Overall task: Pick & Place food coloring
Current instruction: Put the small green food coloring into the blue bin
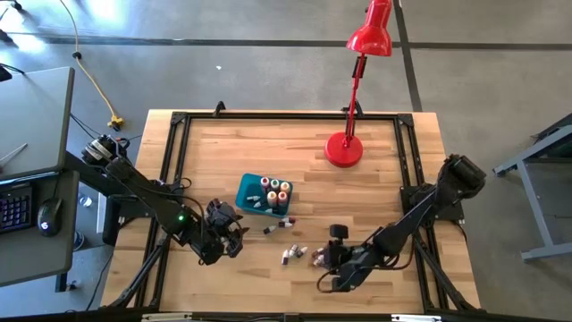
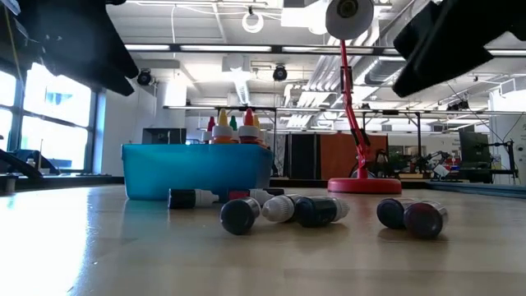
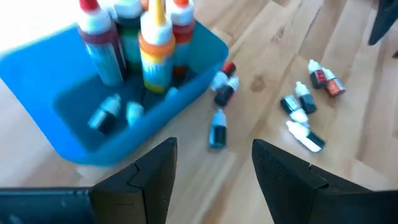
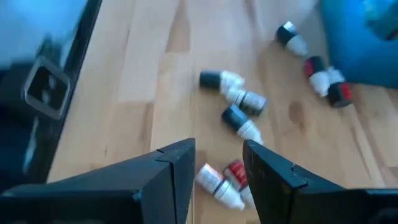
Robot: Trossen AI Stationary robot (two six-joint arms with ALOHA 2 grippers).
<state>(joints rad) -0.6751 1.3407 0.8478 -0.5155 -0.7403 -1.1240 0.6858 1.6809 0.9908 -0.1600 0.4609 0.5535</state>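
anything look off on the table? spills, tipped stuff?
No spill or damage shows. Several food coloring bottles lie tipped on their sides, scattered on the table beside the blue tub, while others stand upright in it. A few lie flat inside the tub. Both the left gripper and the right gripper are open, empty.

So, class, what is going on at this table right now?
Two robot arms are sorting food coloring bottles into a blue tub. Several bottles already stand upright in it, and others lie loose on the wooden table. The left end effector hangs open beside the tub, holding nothing. The right end effector is open over two loose bottles.
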